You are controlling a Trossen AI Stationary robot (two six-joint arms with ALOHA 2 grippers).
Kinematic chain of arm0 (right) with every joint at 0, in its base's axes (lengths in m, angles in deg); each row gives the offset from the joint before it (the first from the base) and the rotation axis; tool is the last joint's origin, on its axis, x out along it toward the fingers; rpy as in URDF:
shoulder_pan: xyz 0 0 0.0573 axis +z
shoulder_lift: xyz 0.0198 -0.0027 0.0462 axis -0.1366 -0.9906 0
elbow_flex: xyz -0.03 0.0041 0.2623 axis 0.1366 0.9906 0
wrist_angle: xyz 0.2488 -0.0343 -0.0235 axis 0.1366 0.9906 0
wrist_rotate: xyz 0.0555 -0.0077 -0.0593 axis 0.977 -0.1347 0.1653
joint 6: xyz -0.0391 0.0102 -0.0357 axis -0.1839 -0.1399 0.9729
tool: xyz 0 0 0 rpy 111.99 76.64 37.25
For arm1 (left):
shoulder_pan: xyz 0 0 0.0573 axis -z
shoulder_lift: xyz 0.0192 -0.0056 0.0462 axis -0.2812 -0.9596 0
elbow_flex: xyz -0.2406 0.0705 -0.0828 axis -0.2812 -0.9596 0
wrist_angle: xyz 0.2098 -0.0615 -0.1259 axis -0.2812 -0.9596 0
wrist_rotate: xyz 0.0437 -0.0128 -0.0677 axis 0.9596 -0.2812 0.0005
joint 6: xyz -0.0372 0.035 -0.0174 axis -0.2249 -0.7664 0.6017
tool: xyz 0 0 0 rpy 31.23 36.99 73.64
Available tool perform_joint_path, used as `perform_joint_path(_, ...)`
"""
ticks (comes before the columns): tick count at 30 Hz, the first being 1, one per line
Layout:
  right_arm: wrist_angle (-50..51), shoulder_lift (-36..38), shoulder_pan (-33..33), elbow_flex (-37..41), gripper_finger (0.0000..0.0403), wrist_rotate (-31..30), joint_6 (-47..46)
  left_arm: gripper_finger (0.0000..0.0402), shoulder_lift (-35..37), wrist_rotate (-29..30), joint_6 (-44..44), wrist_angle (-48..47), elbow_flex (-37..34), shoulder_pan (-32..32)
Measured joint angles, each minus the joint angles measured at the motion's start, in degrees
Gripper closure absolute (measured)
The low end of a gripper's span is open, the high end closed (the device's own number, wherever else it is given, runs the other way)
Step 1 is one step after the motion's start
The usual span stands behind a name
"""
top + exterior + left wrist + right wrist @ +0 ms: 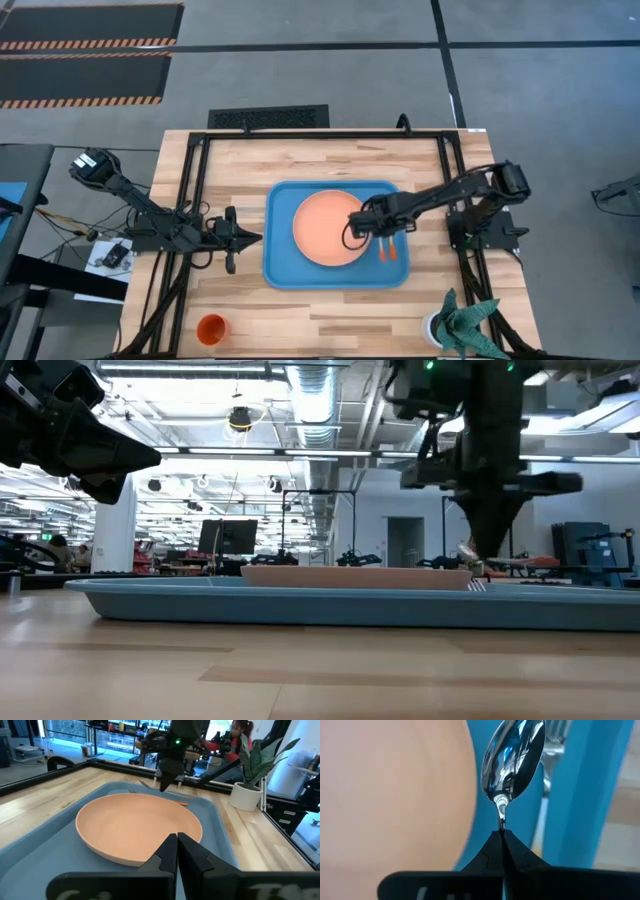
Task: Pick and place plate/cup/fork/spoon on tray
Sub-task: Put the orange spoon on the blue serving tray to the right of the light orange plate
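The blue tray (283,262) lies mid-table with the salmon plate (325,228) resting flat in it. My right gripper (366,228) is over the tray at the plate's right edge, shut on the spoon (512,757). The fork (547,775) lies on the tray floor beside the spoon, and orange handles (386,250) show in the high view. The orange cup (211,327) stands on the table near the front left. My left gripper (256,238) is shut and empty, just left of the tray. My right gripper pinches the spoon's thin metal neck (501,817) between its two fingertips, just behind the bowl. The bowl sticks out beyond the fingertips, over the tray floor between the plate and the fork. The fingers hide the handle in the right wrist view. I cannot tell whether the bowl touches the tray.
A potted plant (458,325) stands at the table's front right corner. A black frame (200,190) runs along the table's sides and far edge. A person (237,740) shows beyond the table in the left wrist view.
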Motion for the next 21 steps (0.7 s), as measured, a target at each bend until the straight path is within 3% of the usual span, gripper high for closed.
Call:
perform_joint_path(9, -4.4, 0.0, -5.2, 4.7, 0.0399, 0.2, 1.1, 0.0401, 0.0, 0.0, 0.3, 0.0, 0.0, 0.0)
perform_joint_path(21, -10.0, -2.9, -6.2, 7.0, 0.0399, 1.9, 3.1, 0.0401, 0.0, 0.0, 0.3, -0.1, 0.0, 0.0)
